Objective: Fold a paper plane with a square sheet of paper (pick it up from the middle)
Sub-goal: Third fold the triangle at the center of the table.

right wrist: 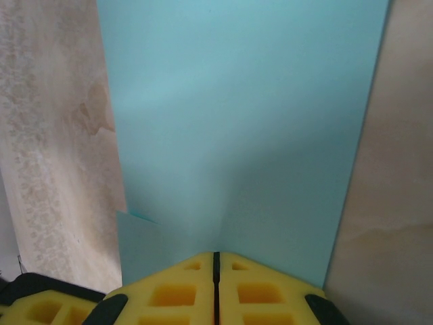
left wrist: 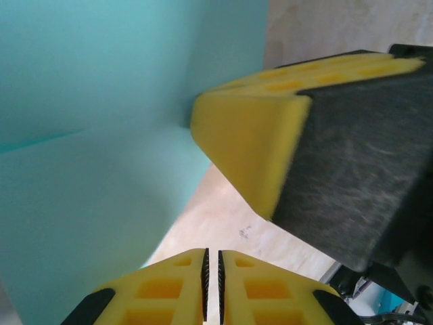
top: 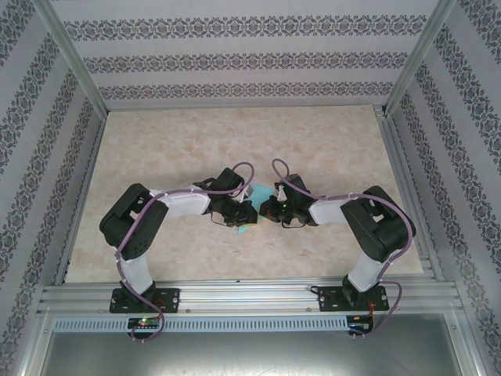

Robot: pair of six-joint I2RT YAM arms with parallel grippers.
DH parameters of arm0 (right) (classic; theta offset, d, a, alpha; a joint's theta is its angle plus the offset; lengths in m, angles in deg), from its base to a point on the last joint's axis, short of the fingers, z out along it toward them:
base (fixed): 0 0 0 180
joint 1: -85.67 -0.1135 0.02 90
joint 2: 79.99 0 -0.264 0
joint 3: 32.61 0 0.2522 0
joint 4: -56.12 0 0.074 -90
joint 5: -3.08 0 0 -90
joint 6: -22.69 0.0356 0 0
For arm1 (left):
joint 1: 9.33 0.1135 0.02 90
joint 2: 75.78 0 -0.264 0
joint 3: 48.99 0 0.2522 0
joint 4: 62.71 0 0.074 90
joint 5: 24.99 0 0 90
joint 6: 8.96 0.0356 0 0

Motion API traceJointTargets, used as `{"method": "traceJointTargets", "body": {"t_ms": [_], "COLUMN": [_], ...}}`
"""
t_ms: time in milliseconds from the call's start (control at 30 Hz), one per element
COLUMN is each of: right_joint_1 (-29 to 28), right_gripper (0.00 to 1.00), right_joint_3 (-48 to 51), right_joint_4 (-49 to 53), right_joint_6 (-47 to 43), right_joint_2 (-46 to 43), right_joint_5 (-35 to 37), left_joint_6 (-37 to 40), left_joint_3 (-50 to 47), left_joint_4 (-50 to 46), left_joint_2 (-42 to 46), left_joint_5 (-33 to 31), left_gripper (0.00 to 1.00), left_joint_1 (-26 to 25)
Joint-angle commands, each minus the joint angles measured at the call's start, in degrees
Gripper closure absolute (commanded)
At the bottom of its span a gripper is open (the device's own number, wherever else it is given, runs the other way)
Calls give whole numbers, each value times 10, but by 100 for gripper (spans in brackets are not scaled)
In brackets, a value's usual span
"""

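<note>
Table: beige marbled top [top: 329,149], bare across the far half and out to both sides. That is my open room.
Enclosure: patterned walls [top: 235,59] close off three sides. A metal rail [top: 250,296] runs along the near edge by my bases.
Arms: elbows out wide, wrists meeting mid-table, nearly nose to nose.
Paper: the square sheet of paper [right wrist: 243,122] is teal and sits at the table's centre between my wrists. Its two straight side edges run away from my right fingertips, with table showing past each. A small corner pokes out at lower left.
Right: my right gripper [right wrist: 216,267] is clamped on the sheet's near edge, with soft creases fanning out from the pinch.
Left: my left gripper [left wrist: 212,288] has its jaws slightly open, nothing seen between them. The sheet's edge lies just to its left. One of my right gripper's fingers [left wrist: 250,142] is close ahead, tip at the paper's crease.
</note>
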Motion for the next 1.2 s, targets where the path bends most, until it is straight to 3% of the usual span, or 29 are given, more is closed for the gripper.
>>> {"method": "traceJointTargets", "body": {"t_ms": [0, 333, 567, 700, 1000, 1167], "right_joint_1": [-3, -3, -3, -3, -3, -5], "right_gripper": [92, 92, 93, 93, 93, 92], "right_joint_3": [9, 4, -4, -9, -19, -25], "right_joint_4": [69, 90, 105, 115, 125, 123], "right_joint_6": [-17, -28, -39, -45, -49, -64], "right_joint_2": [18, 19, 24, 25, 22, 13], "right_joint_5": [48, 56, 59, 61, 61, 50], "left_joint_6": [-6, 27, -5, -4, 57, 89], "left_joint_3": [5, -26, -105, -126, -140, -118], "left_joint_4": [18, -31, 46, 43, -67, -133], "left_joint_2": [-18, -12, 25, 37, 93, 140], "left_joint_5": [-5, -43, 21, 38, 20, -24], "left_gripper": [84, 85, 85, 84, 84, 84], "left_joint_1": [-1, 4, 40, 51, 52, 52]}}
